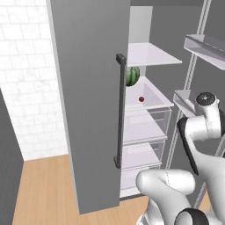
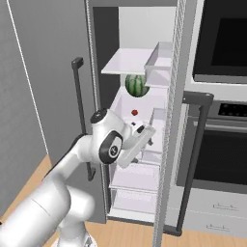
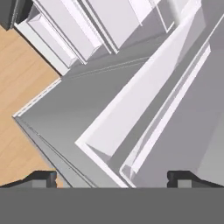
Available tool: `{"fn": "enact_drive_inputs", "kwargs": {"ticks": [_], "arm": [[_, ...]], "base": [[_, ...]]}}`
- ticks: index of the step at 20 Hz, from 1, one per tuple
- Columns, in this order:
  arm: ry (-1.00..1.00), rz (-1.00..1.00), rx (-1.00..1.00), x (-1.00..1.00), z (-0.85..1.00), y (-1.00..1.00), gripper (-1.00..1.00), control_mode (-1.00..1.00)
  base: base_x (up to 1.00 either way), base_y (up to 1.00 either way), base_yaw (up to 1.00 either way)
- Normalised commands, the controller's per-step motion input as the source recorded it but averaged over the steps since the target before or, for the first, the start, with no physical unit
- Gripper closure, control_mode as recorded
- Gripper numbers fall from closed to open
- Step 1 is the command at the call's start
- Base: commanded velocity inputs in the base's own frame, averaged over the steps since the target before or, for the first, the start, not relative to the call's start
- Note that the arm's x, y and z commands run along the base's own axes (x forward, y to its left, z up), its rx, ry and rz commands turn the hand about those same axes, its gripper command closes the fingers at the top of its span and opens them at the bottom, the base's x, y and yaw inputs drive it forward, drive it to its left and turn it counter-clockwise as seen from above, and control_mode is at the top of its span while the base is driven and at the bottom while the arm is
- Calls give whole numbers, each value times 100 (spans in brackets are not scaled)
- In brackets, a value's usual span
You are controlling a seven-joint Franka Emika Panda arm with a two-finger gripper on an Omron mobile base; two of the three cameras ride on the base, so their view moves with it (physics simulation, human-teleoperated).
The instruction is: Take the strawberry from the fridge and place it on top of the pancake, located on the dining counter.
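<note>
I see the tall matte grey fridge (image 1: 88, 101) standing with only the right door swung wide, which leaves its white shelves and clear drawers reachable from the front. The tiny dark-red strawberry (image 1: 141, 99) sits alone on a white middle shelf, toward the front, and just behind it to the left is the big striped green watermelon (image 1: 133, 75); from the right base view the berry (image 2: 134, 112) lies below the melon (image 2: 136, 85) with bare shelf around it, so I judge a clean approach from the front is possible.

My arm is raised in the doorway with the hand at roughly the height of the clear drawers, below and in front of the berry's shelf. The two-finger gripper (image 3: 112, 178) is spread as wide as it goes, its dark tips at the far edges of the hand view, with nothing between them and nothing touched. It looks down across a white door bin and the grey door panel toward the wooden floor, so it is not yet aimed at the fruit. I judge the reach is in its opening stage: the hand needs to lift and turn in toward the shelf.
</note>
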Motion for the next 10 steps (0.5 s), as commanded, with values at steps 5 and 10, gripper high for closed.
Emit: {"fn": "enact_drive_inputs", "kwargs": {"ticks": [5,10], "arm": [[3,-1,24,0,63,92,-100,-100],[-14,-17,64,4,-9,92,-100,-100]], "base": [[0,0,0],[0,0,0]]}}
